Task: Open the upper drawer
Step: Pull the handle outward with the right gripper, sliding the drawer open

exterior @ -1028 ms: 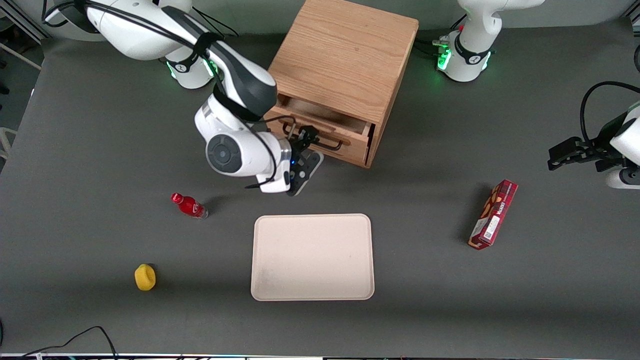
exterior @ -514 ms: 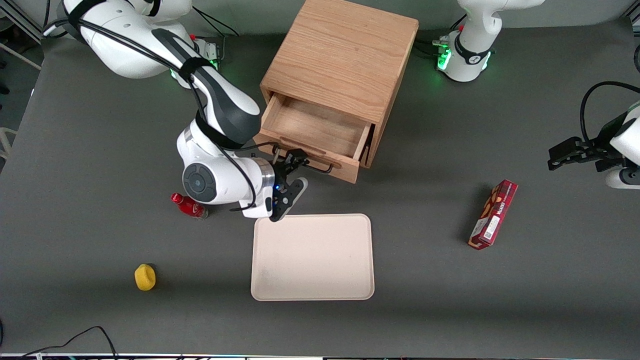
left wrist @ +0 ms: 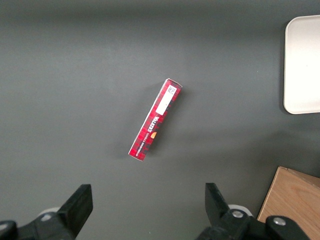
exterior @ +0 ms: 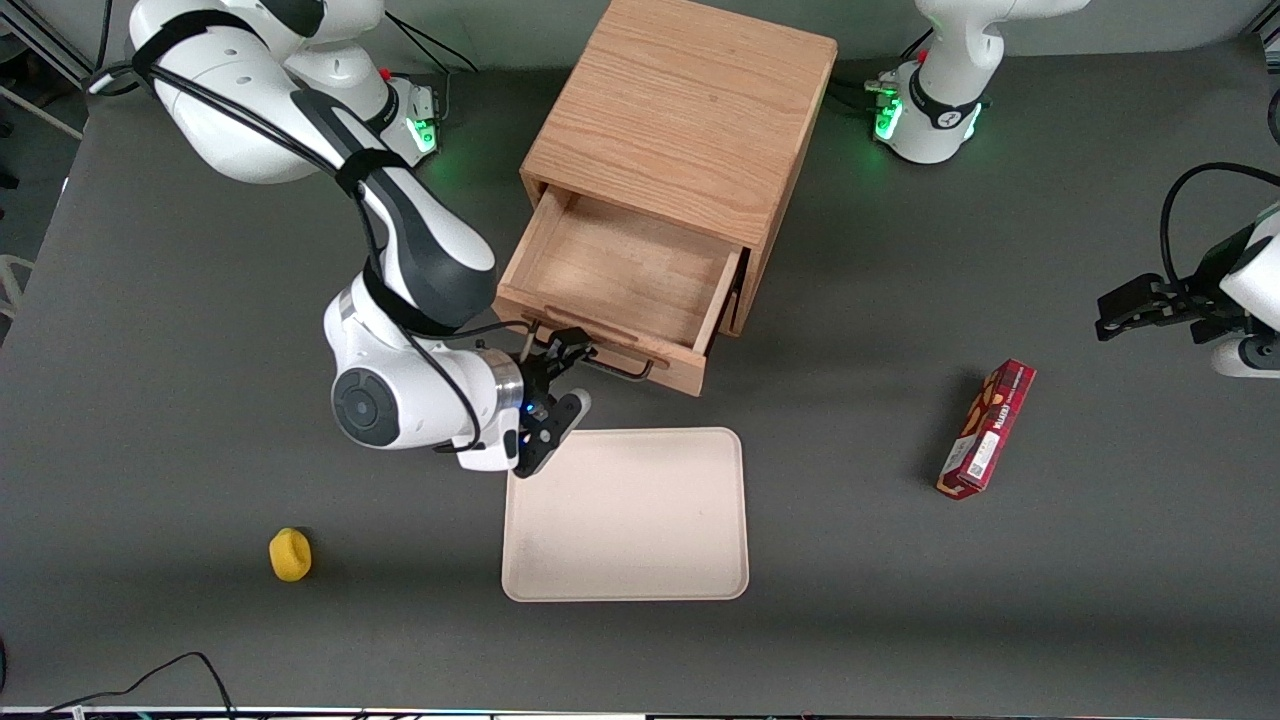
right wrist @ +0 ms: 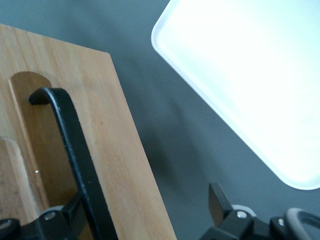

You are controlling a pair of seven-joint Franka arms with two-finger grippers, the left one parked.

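Matte grey tabletop (exterior: 180, 300) — evenly lit, faint shadows

Front camera: high, looking steeply down over the whole table (exterior: 150, 300). Right wrist: close on the black handle (right wrist: 75, 150) and tray (right wrist: 250, 75). Left wrist: down at the red box (left wrist: 155, 120). The tray (exterior: 625, 515) shows in all three.

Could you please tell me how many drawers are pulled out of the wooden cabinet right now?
1: the upper drawer stands open and looks empty, with the gripper at its black wire handle. Any drawer below is hidden beneath it.

White arm (exterior: 400, 400), black hand (exterior: 552, 372)
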